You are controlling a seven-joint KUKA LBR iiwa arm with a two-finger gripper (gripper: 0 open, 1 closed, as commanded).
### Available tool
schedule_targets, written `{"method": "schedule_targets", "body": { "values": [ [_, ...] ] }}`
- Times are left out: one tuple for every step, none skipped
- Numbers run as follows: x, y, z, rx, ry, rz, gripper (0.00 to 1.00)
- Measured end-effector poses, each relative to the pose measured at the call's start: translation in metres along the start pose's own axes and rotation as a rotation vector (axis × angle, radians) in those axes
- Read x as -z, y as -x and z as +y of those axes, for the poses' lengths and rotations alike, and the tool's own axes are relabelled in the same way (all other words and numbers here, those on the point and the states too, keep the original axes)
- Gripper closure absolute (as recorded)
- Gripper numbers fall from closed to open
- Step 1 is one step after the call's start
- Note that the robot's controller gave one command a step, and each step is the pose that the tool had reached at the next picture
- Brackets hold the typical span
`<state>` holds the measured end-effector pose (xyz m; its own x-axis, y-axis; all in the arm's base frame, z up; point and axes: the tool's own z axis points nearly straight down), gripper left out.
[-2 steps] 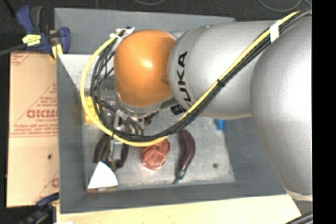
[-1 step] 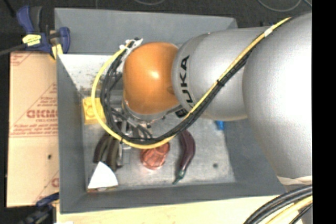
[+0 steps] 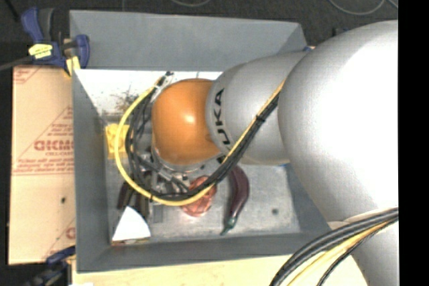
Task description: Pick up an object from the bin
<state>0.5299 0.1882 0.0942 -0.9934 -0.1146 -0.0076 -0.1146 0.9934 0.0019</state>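
Reaching is the step in hand, as I judge it: the arm leans low into the grey metal bin (image 3: 201, 241) and nothing is lifted yet. At the bin's near-left corner lies a white, flat, triangular piece (image 3: 131, 227), paper-like and sharp-cornered. Toward the near-right lies a dark purple, glossy, curved aubergine-shaped toy (image 3: 236, 197), smooth and likely slippery. Just beside it sits a reddish-pink rounded lump (image 3: 200, 203), half hidden under the wrist. The gripper (image 3: 155, 194) hangs low between the white piece and the lump, below the orange cover; whether it is wide or narrow I cannot tell, nor which of the two it is meant for. Farther back, by the left wall, is a yellow blocky thing (image 3: 112, 141). The next move calls for a firm closure, then a straight lift clear of the walls.
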Motion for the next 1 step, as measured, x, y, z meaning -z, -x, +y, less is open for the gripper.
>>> {"method": "schedule_targets", "body": {
  "values": [
    [-0.0247,0.0146,-0.0027,0.077,0.000,0.003,0.00]
  ]
}}
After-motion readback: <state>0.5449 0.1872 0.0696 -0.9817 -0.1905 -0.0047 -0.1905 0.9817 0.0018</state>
